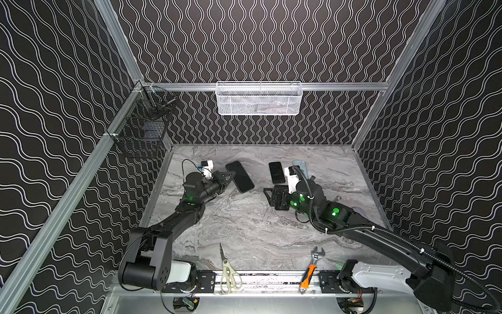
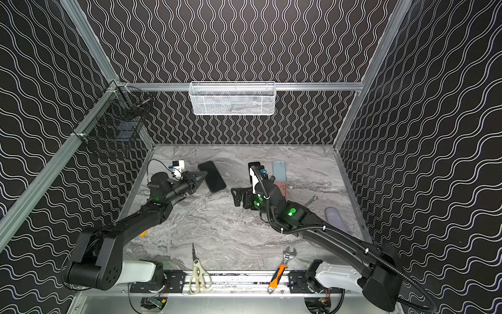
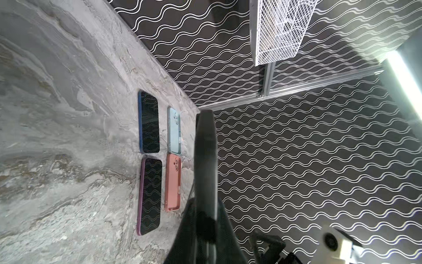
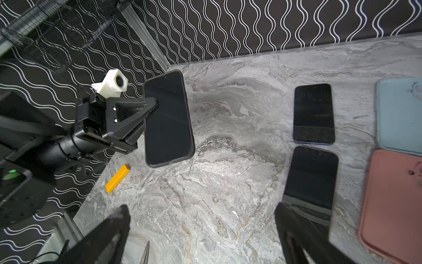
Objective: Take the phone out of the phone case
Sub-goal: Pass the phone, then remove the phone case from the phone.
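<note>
Right wrist | left claw (image 4: 156, 104) clenched on cased phone (image 4: 169, 123) | right claw (image 4: 202, 217) spread, empty

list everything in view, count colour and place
phone in case: 1, black, far left of table, held by its edge
bare phones: 2, blue-edged and purple-edged, screens up, right of centre
empty cases: 2, light blue and pink, beside the bare phones
scissors: 1, cream handles, front edge
adjustable wrench: 1, orange handle, front edge
small spanner: 1, silver, right side
block: 1, yellow, left table edge
rounded thing: 1, grey-purple, right edge, unclear what
baskets: 2, white mesh on back wall, black wire on left wall
table: 1, grey marble
left gripper: shut on the phone in case
right gripper: open, empty, over the table
</note>
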